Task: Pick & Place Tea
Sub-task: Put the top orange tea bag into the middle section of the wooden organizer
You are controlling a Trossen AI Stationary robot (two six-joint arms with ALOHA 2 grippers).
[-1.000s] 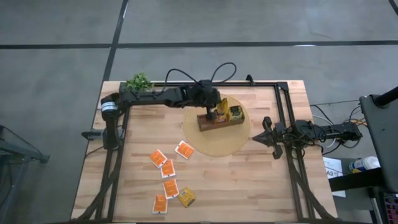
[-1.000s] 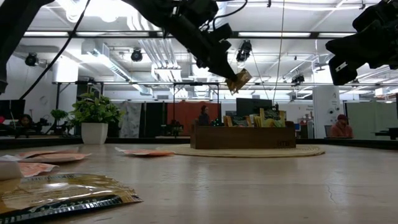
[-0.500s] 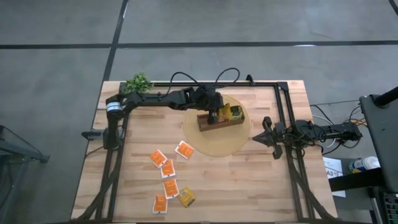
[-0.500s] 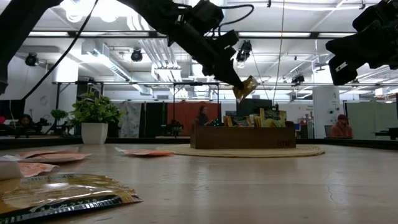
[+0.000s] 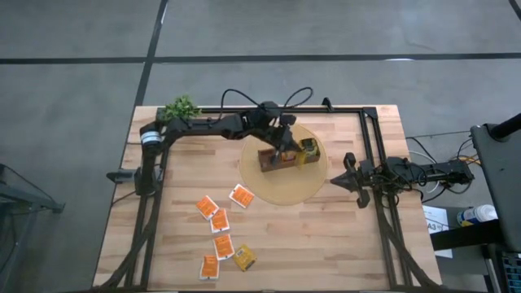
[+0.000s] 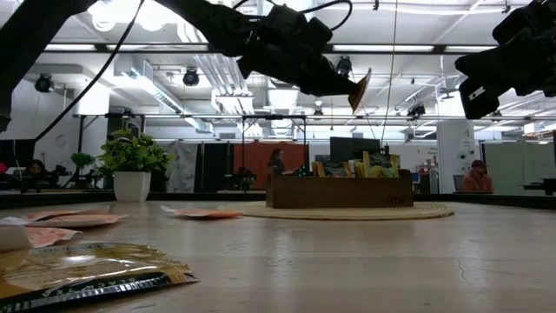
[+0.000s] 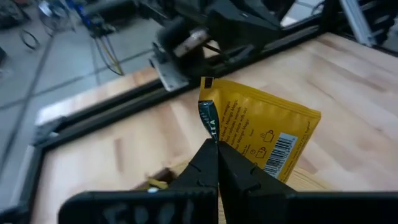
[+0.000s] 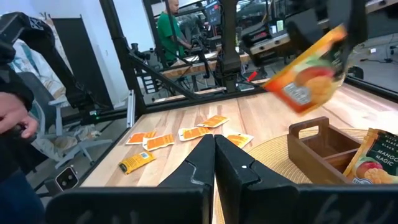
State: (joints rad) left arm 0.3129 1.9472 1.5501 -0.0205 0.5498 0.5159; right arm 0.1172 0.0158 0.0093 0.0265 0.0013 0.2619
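My left gripper (image 5: 285,146) hovers over the brown wooden box (image 5: 286,159) on the round mat (image 5: 277,185), shut on a yellow tea sachet (image 7: 264,134). The low view shows that sachet (image 6: 357,89) edge-on, above the box (image 6: 339,189). Some sachets (image 5: 308,149) stand inside the box. Several orange-and-white and yellow sachets (image 5: 220,220) lie flat on the table at the near left. My right gripper (image 5: 352,175) rests shut at the table's right edge, touching nothing. My left gripper pinches the sachet's end with the dark strip (image 7: 209,132) between its two fingers. The fingers (image 7: 239,171) come nearly level from the table's left side. The sachet is lifted clear above the box and sticks out beyond the fingertips, standing on edge.
A small potted plant (image 5: 182,107) stands at the far left corner. A black frame (image 5: 370,142) runs along the table's far and right sides. One sachet (image 6: 95,265) lies close to the low camera. Bare wood lies at the near right (image 5: 326,244).
My left gripper has rolled at the wrist and tipped up toward level while staying over the box. The sachet, which hung slanting below the fingers, has risen and turned, so it now stands edge-on in the low view.
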